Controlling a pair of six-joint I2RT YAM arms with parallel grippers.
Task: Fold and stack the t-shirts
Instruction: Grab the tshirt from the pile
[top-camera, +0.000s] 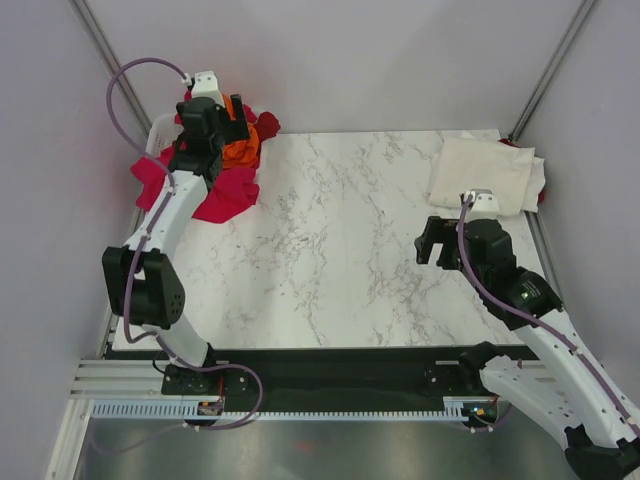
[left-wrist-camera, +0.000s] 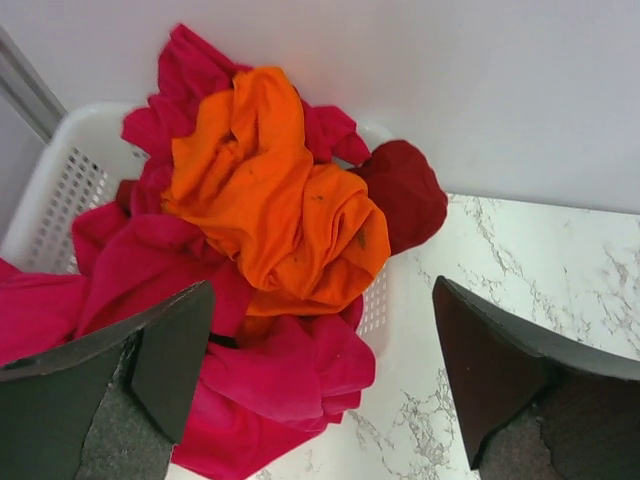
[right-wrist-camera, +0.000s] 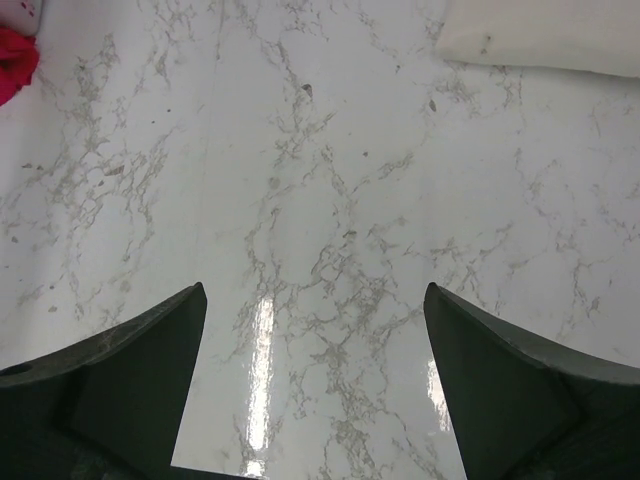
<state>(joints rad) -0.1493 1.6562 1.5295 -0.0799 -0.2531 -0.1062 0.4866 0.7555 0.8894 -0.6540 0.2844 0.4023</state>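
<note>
A white perforated basket (left-wrist-camera: 60, 190) is seen beneath and to the left of the left gripper (left-wrist-camera: 320, 300), at the far left corner of the counter (left-wrist-camera: 560, 270). The counter is patterned in white marble with grey veins, and its glossy surface, streaked with light reflections, is shown directly under the right gripper (right-wrist-camera: 315, 300). A plain pale wall (left-wrist-camera: 480, 90) is seen beyond the left gripper. A black strip (top-camera: 340, 365) is laid along the counter's near edge, behind both grippers.
</note>
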